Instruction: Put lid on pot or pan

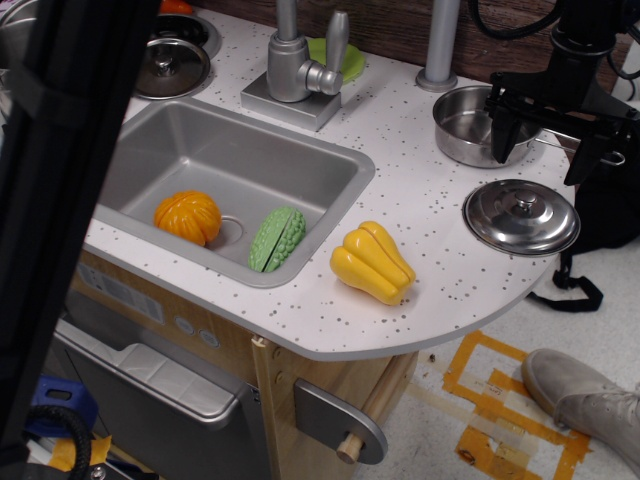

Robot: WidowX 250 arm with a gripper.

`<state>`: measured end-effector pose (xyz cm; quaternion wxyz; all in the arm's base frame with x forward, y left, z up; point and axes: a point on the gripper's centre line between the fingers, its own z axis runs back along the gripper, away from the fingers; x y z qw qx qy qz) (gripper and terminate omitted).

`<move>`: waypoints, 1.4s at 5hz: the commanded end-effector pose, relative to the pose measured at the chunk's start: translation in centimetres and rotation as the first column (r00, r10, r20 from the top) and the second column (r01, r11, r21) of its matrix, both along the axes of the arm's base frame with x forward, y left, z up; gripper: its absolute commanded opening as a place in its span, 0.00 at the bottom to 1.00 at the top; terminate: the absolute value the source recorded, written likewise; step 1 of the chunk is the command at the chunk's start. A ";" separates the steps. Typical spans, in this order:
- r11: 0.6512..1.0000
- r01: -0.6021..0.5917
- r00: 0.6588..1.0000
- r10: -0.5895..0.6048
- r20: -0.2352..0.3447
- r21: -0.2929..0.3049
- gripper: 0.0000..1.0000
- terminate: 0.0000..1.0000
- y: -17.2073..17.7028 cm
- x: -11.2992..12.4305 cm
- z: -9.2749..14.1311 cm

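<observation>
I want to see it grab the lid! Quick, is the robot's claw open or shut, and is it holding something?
Gripper: open, holding nothing; it hangs above the pan, and the lid lies on the counter.

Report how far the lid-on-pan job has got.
Nothing looks done: the lid lies flat on the counter, apart from the open pan behind it. In hand: the gripper hangs open above the pan's right side and the lid, its fingers holding nothing. Left: grasp the lid, lift it, set it on the pan.
</observation>
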<state>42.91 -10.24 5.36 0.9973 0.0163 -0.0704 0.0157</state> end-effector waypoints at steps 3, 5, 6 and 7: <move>1.000 -0.006 1.000 0.006 0.021 -0.019 1.00 0.00 0.2 0.1 -0.7; 1.000 -0.001 0.999 0.002 0.037 -0.021 1.00 0.00 0.4 0.2 -1.3; 1.000 -0.001 0.999 0.002 0.045 -0.019 1.00 0.00 0.6 0.3 -1.8; 1.000 0.001 0.999 0.000 0.049 -0.017 0.00 0.00 0.7 0.5 -1.9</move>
